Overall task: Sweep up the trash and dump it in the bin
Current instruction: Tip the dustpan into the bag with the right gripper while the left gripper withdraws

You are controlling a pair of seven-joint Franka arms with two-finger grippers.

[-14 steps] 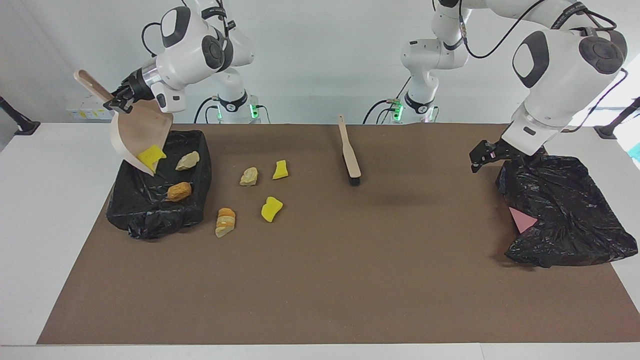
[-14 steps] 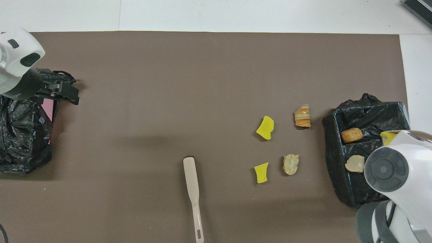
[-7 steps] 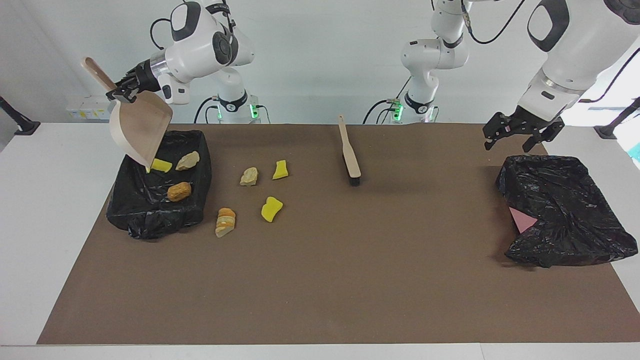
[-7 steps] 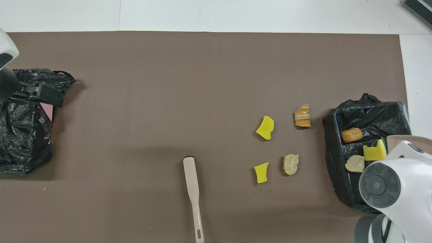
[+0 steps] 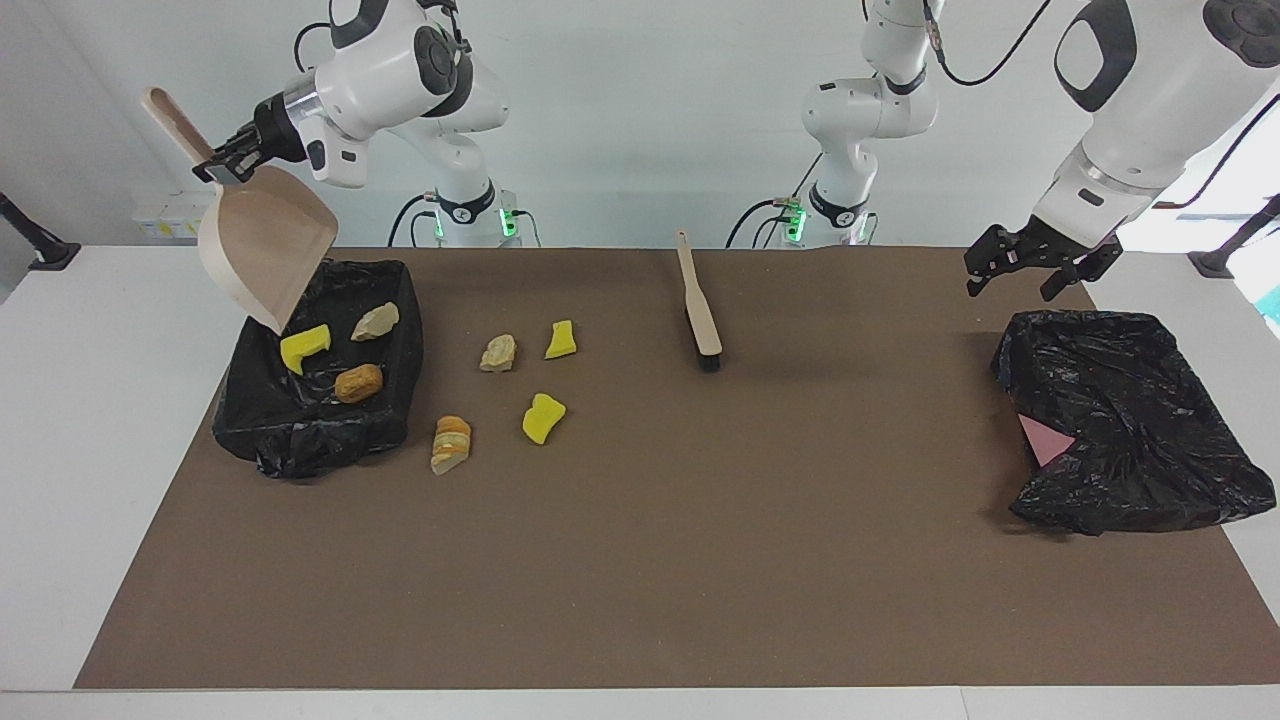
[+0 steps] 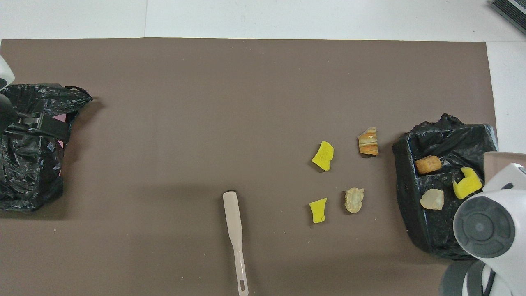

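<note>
- Since the earlier frame, one yellow piece (image 5: 305,346) has dropped from the dustpan (image 5: 265,243) into the bin (image 5: 390,405); left gripper (image 5: 1030,266) has risen off the black bag (image 5: 1130,430).
- Right gripper (image 5: 222,168): fingers clamped on the dustpan handle, pan tilted over the bin's 10 o'clock edge.
- Left gripper: fingers spread wide, empty, over the bag's 12 o'clock edge.
- Trash: three pieces in the bin; four pieces (image 5: 520,385) on the bench at the bin's 3 o'clock.
- Brush (image 5: 699,305): on the bench.
</note>
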